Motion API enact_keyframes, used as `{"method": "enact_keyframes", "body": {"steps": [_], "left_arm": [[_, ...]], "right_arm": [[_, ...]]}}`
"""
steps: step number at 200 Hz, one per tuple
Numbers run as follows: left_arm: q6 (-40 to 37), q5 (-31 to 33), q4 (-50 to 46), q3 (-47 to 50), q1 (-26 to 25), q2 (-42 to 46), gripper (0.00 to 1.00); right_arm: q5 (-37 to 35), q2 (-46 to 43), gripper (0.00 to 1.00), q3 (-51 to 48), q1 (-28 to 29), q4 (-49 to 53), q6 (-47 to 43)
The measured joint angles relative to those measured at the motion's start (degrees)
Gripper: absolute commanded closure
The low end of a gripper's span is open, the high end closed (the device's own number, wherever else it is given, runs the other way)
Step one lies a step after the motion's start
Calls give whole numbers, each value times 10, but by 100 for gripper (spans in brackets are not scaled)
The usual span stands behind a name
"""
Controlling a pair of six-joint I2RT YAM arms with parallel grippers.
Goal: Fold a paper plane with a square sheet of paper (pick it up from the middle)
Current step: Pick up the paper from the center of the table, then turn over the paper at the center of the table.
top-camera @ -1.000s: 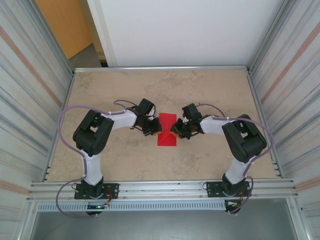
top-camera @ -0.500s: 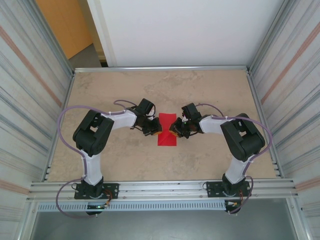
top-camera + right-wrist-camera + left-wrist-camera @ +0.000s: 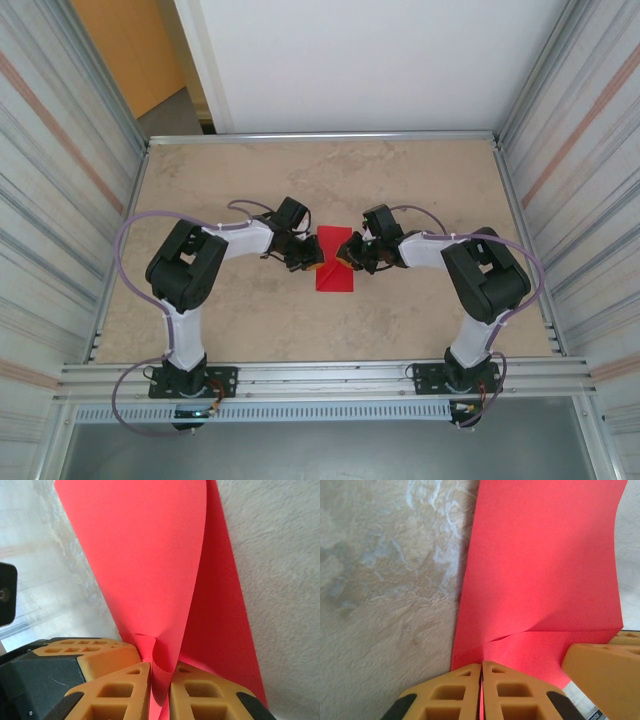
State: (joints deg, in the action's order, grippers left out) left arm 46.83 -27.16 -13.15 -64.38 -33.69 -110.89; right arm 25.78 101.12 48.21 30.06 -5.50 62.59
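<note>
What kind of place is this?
Likely a robot test cell in a lab: left arm and right arm bolted to a metal rail, ribbed metal walls enclosing the table, one red square sheet of paper between them.

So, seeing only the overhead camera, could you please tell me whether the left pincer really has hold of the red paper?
Observer: Yes, the left pincer is shut on the edge of the red paper.
Operator: Thank you, and the right one?
Observer: The right pincer is closing on a flap that curls up over a flat layer below.
Operator: Any crease?
Observer: A faint crease runs across the paper just ahead of the left pincer.
</note>
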Motion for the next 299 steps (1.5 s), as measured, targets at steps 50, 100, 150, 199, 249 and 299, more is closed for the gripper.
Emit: {"method": "enact_keyframes", "body": {"steps": [50,100,150,199,249,299], "left_arm": [[0,-2,-2,0,1,4,82],[-3,-2,-11,3,29,48,65],[7,-24,23,55,85,180,32],[51,-127,115,90,135,258,13],[112,-221,240,90,134,268,9],[134,-270,299,90,113,268,12]], "right_arm": [[3,1,90,-1,3,-12,0],[4,-1,95,-2,2,-18,-3],[13,-78,96,-1,-21,-18,-48],[74,-166,95,25,-57,-49,-66],[149,-178,94,55,-71,-118,-34],[190,-178,93,57,-71,-170,10]]}}
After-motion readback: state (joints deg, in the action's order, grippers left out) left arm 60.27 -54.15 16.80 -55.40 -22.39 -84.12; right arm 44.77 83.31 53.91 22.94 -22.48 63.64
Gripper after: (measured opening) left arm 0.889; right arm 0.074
